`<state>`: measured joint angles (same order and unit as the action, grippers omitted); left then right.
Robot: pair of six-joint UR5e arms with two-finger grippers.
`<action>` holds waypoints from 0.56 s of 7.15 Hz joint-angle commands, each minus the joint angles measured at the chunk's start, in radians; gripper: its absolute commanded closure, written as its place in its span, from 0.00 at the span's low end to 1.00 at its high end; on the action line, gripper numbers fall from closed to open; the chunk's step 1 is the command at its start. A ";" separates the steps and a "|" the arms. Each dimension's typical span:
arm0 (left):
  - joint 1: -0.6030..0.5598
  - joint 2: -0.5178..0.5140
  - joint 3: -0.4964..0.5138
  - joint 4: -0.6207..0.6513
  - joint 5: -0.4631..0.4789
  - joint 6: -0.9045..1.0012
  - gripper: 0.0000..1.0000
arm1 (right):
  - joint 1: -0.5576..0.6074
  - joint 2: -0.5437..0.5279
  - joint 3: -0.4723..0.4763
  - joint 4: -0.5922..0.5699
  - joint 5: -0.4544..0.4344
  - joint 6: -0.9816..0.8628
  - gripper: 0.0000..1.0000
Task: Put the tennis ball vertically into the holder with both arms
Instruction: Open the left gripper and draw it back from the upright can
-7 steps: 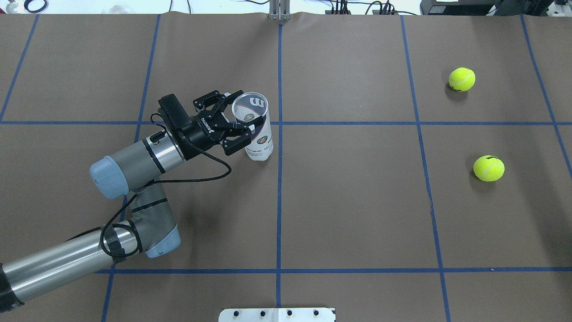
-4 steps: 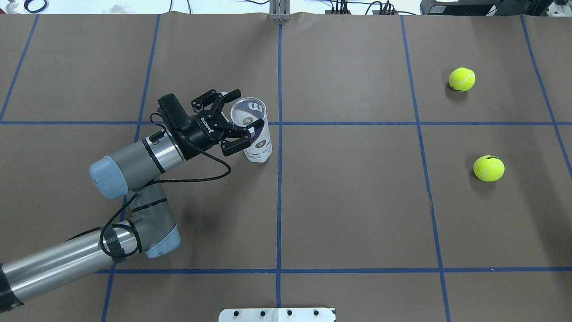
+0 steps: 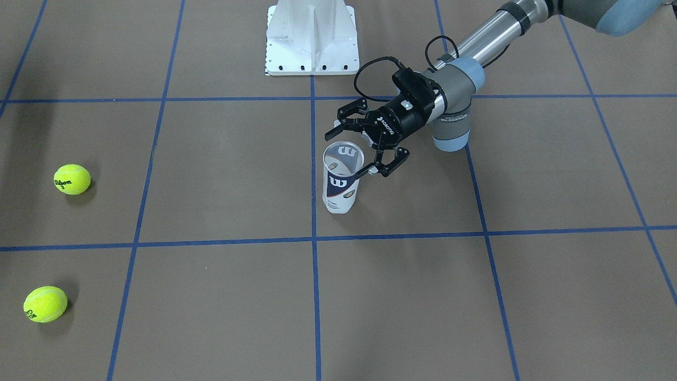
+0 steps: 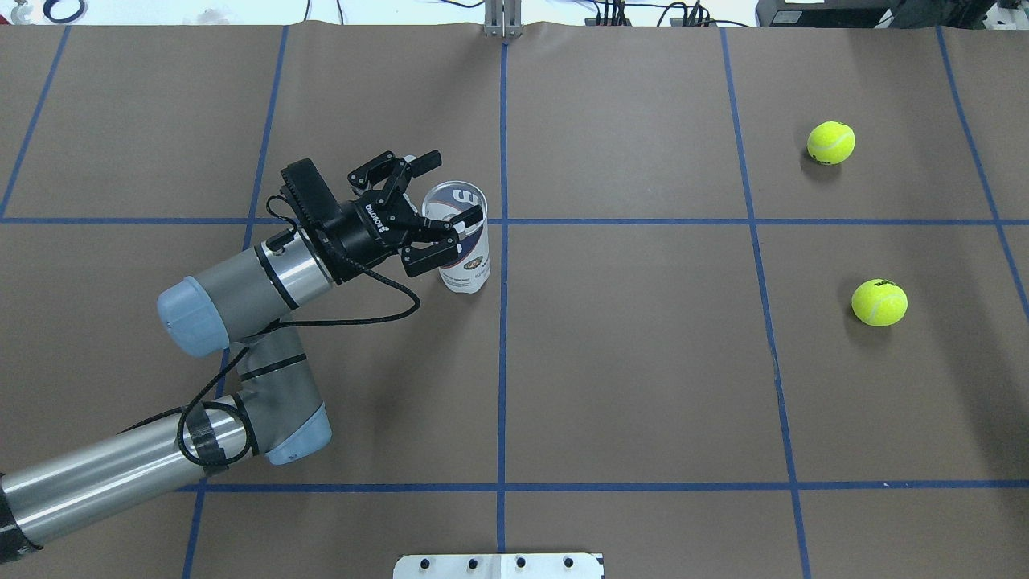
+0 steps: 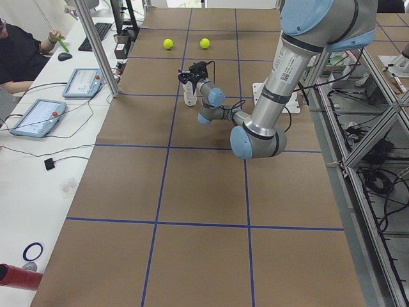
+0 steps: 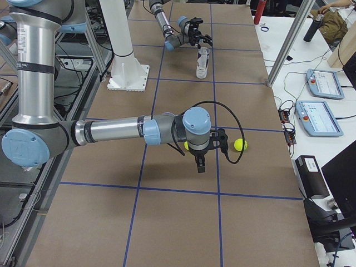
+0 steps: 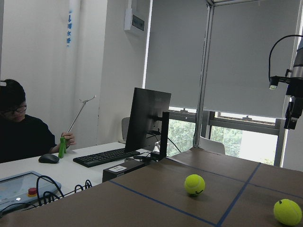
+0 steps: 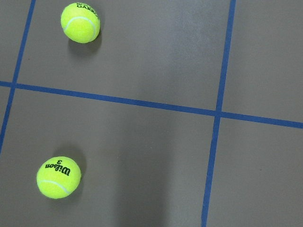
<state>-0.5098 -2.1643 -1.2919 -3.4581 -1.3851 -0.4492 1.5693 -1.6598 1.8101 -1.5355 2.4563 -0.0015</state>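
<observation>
Clear plastic under a white and navy label, the holder (image 4: 465, 259) stands upright on the brown counter (image 4: 643, 362) with its mouth up. No ball shows inside it. It sits right at the tips of the left arm's (image 4: 241, 281) jaws, which are spread apart. One jaw reaches past the far side of the rim and the other crosses the near edge of the mouth, so the top of the can lies between them. They are not clamped on it, and I cannot tell whether either one touches the plastic.

Both balls lie well apart from those jaws, over on the right arm's side of the counter: the farther tennis ball (image 4: 831, 142) and the nearer tennis ball (image 4: 879, 302). Each rests free on the paper. In the right side view the right arm (image 6: 111, 130) hangs its jaws pointing down above the counter, with one ball to each side of them and neither directly under them. Its wrist camera looks down on both balls with nothing gripped in sight. I cannot tell whether those jaws are apart or together.

I judge the task to be at an early stage. The can is upright and ready but not secured, and no ball has been picked up. What remains is to draw the open left jaws away from the holder, grasp a ball, carry it across and lower it straight down into the mouth.
</observation>
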 commanded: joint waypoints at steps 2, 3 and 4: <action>-0.059 0.017 -0.186 0.205 -0.003 0.001 0.01 | 0.000 0.006 0.002 -0.002 0.001 0.000 0.01; -0.084 0.079 -0.273 0.291 -0.005 0.000 0.01 | 0.000 0.006 0.002 -0.002 -0.013 -0.002 0.01; -0.114 0.174 -0.332 0.319 -0.006 -0.002 0.01 | 0.000 0.011 0.011 -0.002 -0.014 -0.002 0.01</action>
<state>-0.5876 -2.0858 -1.5368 -3.2051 -1.3894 -0.4493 1.5693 -1.6534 1.8136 -1.5368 2.4479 -0.0025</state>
